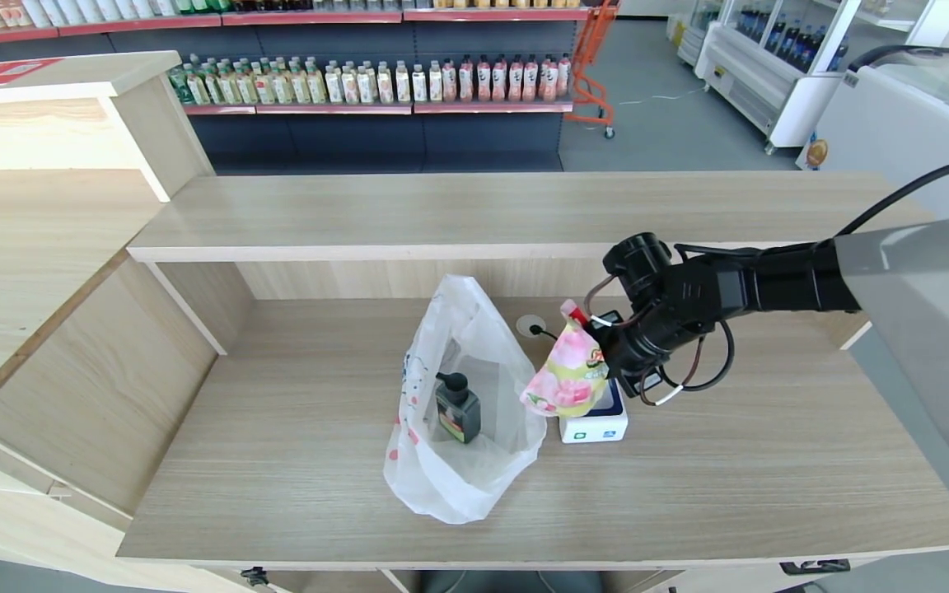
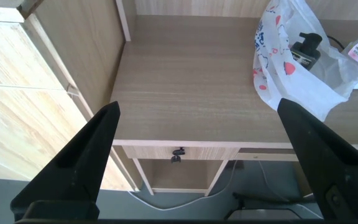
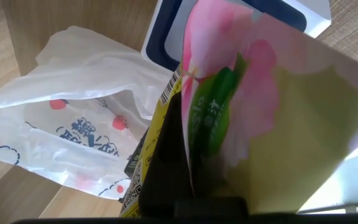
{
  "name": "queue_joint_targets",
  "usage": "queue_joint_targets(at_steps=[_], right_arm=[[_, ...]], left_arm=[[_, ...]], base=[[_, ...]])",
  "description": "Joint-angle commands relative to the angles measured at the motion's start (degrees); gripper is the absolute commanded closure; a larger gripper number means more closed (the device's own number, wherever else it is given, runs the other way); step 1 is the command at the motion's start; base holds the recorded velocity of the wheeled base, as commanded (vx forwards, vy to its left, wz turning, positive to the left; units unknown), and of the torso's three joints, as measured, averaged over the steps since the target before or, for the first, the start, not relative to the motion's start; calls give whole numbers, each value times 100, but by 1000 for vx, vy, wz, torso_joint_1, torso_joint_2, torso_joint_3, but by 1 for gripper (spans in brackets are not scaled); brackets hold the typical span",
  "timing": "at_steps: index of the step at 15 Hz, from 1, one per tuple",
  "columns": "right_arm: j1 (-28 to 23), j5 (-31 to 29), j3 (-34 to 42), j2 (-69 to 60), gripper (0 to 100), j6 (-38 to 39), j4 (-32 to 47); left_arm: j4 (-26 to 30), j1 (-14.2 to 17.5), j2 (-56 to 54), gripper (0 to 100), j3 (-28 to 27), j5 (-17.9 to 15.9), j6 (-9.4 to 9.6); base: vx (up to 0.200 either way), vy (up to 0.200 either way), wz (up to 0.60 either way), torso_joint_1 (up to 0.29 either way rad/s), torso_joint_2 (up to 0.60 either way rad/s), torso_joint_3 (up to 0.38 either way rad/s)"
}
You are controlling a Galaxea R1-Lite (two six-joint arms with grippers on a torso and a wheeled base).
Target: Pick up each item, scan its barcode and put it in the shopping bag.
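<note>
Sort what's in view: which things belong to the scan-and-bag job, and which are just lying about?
Job:
- pouch, shut in the right tool
- scanner
- bag
- pump bottle, already in the bag

Lying about:
- shelf bottles
- freezers
- cable port

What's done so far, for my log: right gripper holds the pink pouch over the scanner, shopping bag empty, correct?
Not empty: the head view shows a pump bottle inside the shopping bag. The right gripper does hold the pink pouch over the scanner.
</note>
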Motion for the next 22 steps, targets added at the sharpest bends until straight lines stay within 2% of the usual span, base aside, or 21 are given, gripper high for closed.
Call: queue_joint_targets(at_steps=[1,7,8,9,11,13,14,15,17,20,22], right_arm=[[2,2,-25,-37,100,-1,3],[19,-16,-17,-240,100,8,47],[28,-192,27,-521,100,-89,108],[28,-684,106,-1075,100,-572,161],[19,-869,739,-1830,100,-1838,-164],[37,-860,1381,-1734,100,-3016,-1368],[90,-754,1662,-1523,100,-3965,-2151],[142,-543,1794,-1391,100,-4440,-2511],[265,388,1961,-987,100,-5881,-3557],[529,1188,1943,-468,100,-6786,-4321],[564,1399,1926,-117,100,-7612,-4620]], left_arm=[[-1,0,-2,0,1,0,-2],[-1,0,-2,0,1,0,-2],[-1,0,-2,0,1,0,-2],[-1,0,-2,0,1,0,-2],[-1,0,-2,0,1,0,-2],[-1,0,-2,0,1,0,-2],[-1,0,-2,0,1,0,-2],[-1,0,-2,0,1,0,-2],[-1,0,-2,0,1,0,-2],[-1,0,-2,0,1,0,-2],[-1,0,-2,0,1,0,-2]], base=[[0,0,0,0,0,0],[0,0,0,0,0,0],[0,0,0,0,0,0],[0,0,0,0,0,0],[0,0,0,0,0,0],[0,0,0,0,0,0],[0,0,0,0,0,0],[0,0,0,0,0,0],[0,0,0,0,0,0],[0,0,0,0,0,0],[0,0,0,0,0,0]])
